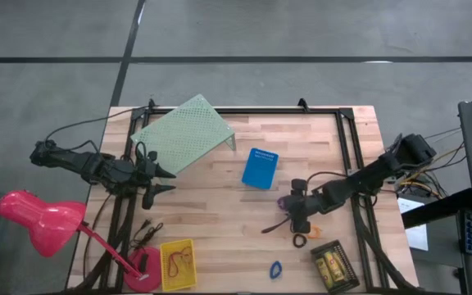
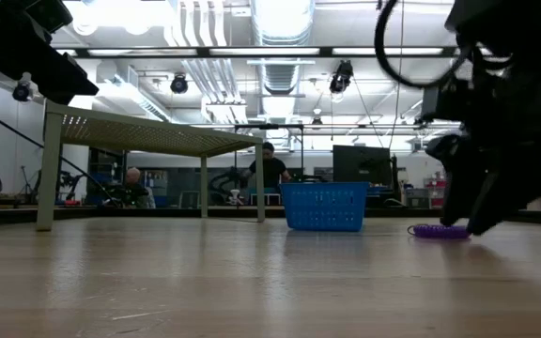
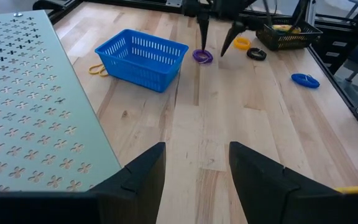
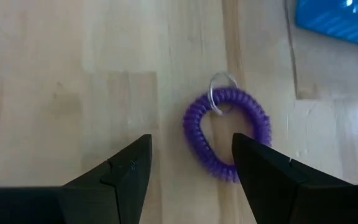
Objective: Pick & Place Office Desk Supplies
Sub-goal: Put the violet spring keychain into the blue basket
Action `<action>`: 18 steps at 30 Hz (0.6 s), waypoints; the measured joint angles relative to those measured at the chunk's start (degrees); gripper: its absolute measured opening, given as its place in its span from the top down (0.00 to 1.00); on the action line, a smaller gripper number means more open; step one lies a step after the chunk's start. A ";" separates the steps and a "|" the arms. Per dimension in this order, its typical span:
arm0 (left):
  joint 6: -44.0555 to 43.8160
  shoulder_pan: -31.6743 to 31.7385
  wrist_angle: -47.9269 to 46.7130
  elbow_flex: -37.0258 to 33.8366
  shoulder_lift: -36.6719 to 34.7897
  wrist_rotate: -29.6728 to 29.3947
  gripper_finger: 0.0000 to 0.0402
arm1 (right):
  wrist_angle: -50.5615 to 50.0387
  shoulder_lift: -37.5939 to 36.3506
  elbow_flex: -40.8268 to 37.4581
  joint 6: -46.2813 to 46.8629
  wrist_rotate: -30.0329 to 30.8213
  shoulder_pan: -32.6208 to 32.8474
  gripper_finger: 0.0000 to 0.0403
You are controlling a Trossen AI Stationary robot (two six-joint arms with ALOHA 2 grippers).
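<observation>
Along the table's (image 1: pixel 244 213) left edge the left gripper (image 1: pixel 164 180) waits with its jaws released and nothing between them, just beside the pale green perforated riser (image 1: pixel 183 133) that stands at the far left corner. At the near left corner a yellow bin (image 1: pixel 178 264) holds thin tan-orange rubber bands (image 1: pixel 180 260). Near the middle of the table, toward the far edge, sits the blue bin (image 1: pixel 259 168); the left wrist view shows another rubber band (image 3: pixel 97 69) lying on the wood just beside it. Right of the blue bin the purple coiled ring (image 4: pixel 227 134), with a small metal key ring on it, lies flat on the table. The right gripper (image 1: pixel 292 216) is lowered over it, jaws spread wide; in the right wrist view the coil lies just ahead of the two fingertips, nearer one fingertip than the other, and is not gripped. Toward the near edge lies a blue ring (image 1: pixel 275 269). Beside the right gripper lie an orange ring (image 1: pixel 314 233) and a black ring (image 1: pixel 300 240), and at the near right corner the black bin (image 1: pixel 335 265) holds yellow-gold pieces (image 1: pixel 332 265).
</observation>
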 joint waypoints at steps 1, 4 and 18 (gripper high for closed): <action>0.00 0.00 0.02 0.00 -0.01 0.00 0.54 | 0.08 0.81 -0.04 0.00 0.00 -0.02 0.46; 0.00 0.00 0.01 0.00 0.00 0.00 0.54 | 1.26 2.48 0.00 0.08 0.14 -0.01 0.46; 0.00 0.00 -0.20 0.00 0.00 0.00 0.54 | 1.32 3.67 0.36 0.17 0.15 0.02 0.60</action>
